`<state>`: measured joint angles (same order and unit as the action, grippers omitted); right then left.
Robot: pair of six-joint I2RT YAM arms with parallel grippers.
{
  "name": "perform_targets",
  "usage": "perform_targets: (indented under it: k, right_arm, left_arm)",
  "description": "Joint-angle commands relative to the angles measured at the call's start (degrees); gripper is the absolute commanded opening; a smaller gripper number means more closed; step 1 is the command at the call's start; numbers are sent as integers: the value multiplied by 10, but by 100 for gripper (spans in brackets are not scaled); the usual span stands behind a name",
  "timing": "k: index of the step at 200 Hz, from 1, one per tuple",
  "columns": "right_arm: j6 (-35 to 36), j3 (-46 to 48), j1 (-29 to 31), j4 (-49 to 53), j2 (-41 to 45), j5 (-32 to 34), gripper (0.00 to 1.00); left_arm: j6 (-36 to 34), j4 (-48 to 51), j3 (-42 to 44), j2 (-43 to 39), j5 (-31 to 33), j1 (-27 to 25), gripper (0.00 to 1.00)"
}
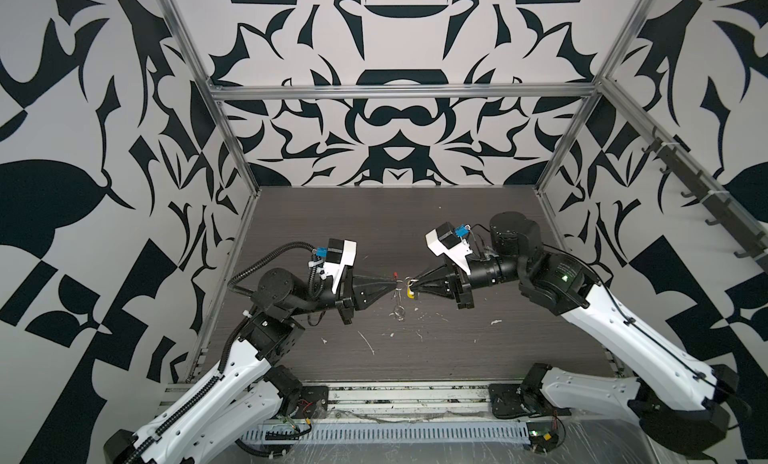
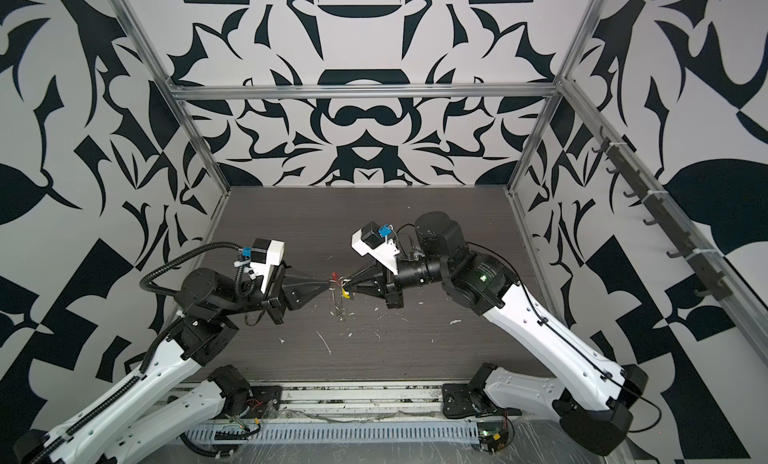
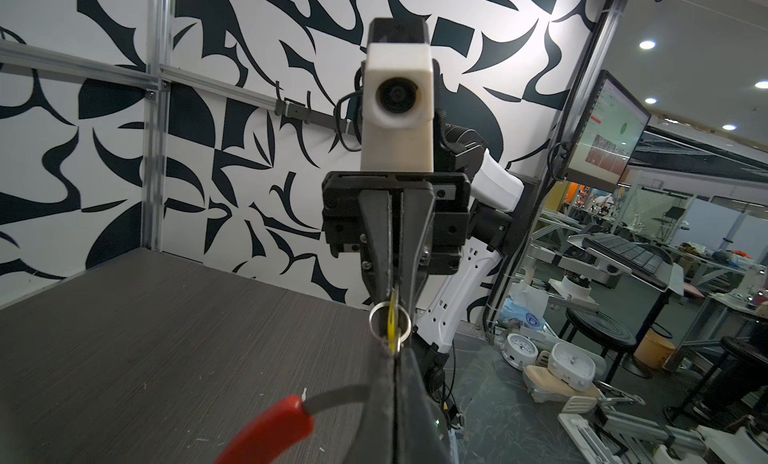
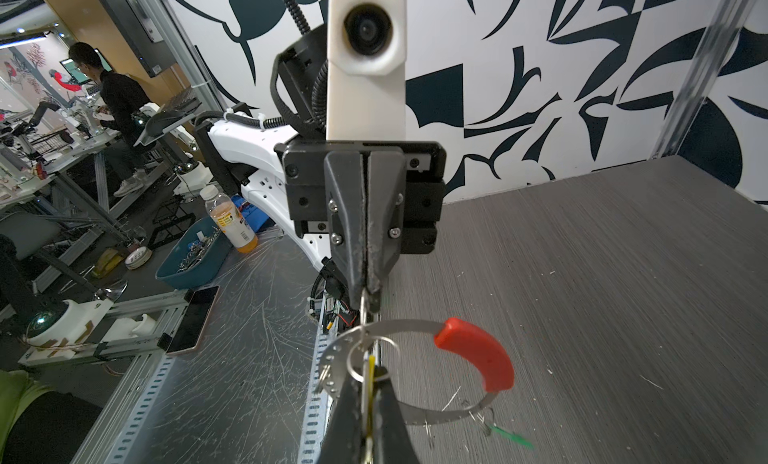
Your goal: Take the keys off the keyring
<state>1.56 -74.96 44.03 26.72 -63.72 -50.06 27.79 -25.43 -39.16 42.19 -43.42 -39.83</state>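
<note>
Hovering over the table (image 1: 457,233), the left gripper (image 1: 393,284) is clenched on the keyring (image 4: 478,351) and the right gripper (image 1: 416,286) on the yellow key (image 1: 411,293), both held aloft. Detaching it is judged in hand; a careful pull apart is called for next. The green key (image 4: 513,438) is seen dangling from the keyring.

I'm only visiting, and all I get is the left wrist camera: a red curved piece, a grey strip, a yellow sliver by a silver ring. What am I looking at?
Observer: In the right wrist camera the red piece is part of one big keyring, a full thin hoop.
Visitor: Only yellow on it?
Observer: No, a green tag sits on small rings further round that hoop.
Visitor: Where is all this?
Observer: From above, the left gripper and right gripper meet over the middle of the table.
</note>
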Motion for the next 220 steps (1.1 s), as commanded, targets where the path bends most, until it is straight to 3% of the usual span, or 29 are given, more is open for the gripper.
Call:
perform_targets:
  k: [1, 78, 220]
  right_arm:
    - [9, -19, -12, -5, 1, -30, 0]
    - [-12, 2, -28, -32, 4, -45, 0]
    - [-24, 34, -33, -55, 12, -50, 0]
  left_arm:
    - [20, -41, -24, 0, -34, -1, 0]
    - [70, -109, -18, 7, -60, -1, 0]
    - [133, -220, 5, 6, -19, -1, 0]
